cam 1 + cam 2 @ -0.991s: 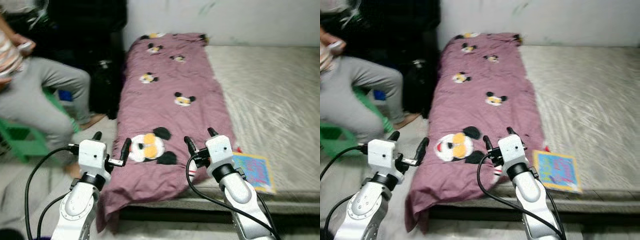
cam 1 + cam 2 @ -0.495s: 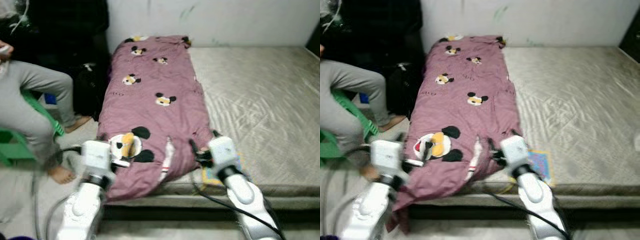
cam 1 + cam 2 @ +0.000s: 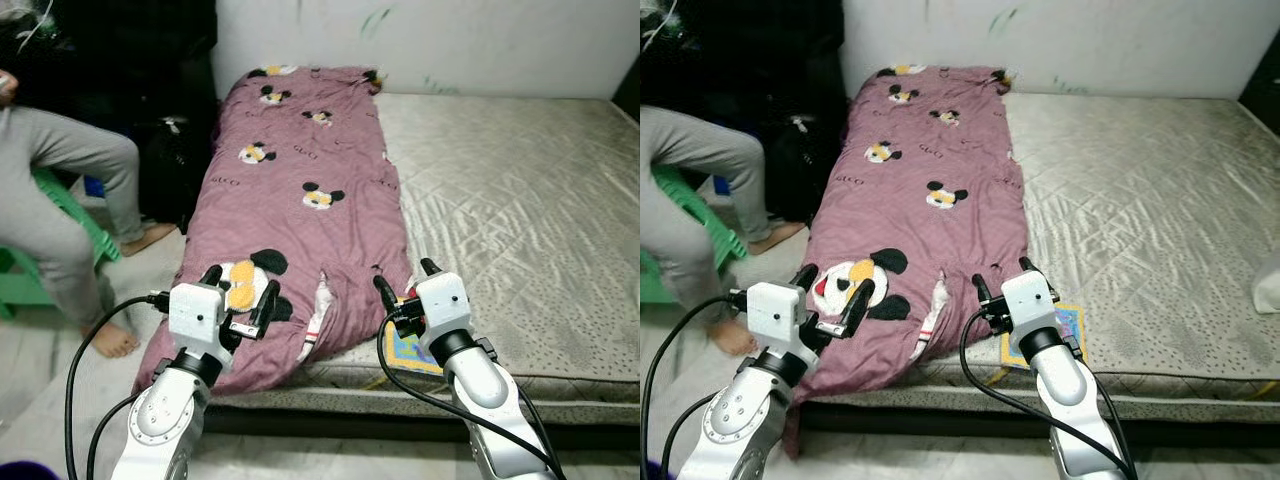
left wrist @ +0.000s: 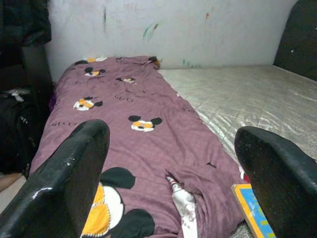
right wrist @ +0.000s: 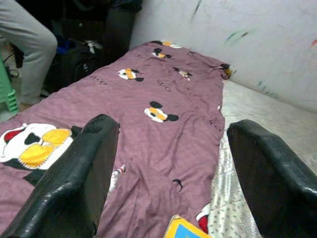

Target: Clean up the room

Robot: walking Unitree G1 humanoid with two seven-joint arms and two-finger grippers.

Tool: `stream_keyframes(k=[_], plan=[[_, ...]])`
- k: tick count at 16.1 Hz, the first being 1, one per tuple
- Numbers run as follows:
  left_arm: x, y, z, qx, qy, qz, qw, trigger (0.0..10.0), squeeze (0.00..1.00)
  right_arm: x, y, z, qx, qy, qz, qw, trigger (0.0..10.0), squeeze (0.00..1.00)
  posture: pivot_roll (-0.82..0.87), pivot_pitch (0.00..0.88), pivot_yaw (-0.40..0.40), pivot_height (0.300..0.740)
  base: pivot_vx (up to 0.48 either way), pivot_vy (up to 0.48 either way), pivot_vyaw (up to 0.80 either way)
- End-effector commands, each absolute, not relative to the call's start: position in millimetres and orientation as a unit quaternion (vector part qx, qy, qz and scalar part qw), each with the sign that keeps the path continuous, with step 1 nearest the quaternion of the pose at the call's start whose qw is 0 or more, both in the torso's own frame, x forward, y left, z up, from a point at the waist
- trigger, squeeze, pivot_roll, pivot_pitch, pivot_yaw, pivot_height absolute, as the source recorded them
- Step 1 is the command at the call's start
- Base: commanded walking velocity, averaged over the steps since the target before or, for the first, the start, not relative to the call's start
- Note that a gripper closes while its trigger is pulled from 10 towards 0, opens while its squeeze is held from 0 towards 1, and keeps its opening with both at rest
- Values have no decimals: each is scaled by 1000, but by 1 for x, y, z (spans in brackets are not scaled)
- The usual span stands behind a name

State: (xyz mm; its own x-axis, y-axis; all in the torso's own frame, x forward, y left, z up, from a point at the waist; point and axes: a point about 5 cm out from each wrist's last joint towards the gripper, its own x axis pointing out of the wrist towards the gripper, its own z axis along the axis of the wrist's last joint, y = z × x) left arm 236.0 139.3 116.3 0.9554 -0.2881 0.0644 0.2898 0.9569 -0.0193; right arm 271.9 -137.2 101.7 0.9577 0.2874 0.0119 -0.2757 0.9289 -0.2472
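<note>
Both grippers spread wide and empty over the near edge of the mattress (image 3: 520, 190).
Mauve cartoon-mouse blanket (image 3: 300, 190) runs along the mattress's left edge, far end at the wall, near end bunched and drooping over the near edge. Left gripper (image 3: 240, 295) hovers above that near end; right gripper (image 3: 403, 285) just past the blanket's right side, above a colourful book (image 3: 1068, 330) (mostly hidden) at the near edge. Person's grey-trousered leg (image 3: 70, 200) on a green stool (image 3: 75, 215), left.

Even indoor light, sharp, dark corners
</note>
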Motion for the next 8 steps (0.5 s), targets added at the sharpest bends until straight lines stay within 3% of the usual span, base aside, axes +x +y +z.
stream_keyframes(k=[1, 8], plan=[[235, 142, 120, -8, -39, -150, 988, 10000, 0, 273, -136, 105, -119, -31, 141, 982, 10000, 0, -56, 57, -19, 740, 311, 0, 0], [236, 142, 120, -8, -38, -156, 987, 10000, 0, 273, -135, 105, -116, -35, 138, 983, 10000, 0, -55, 53, -13, 740, 340, 0, 0]])
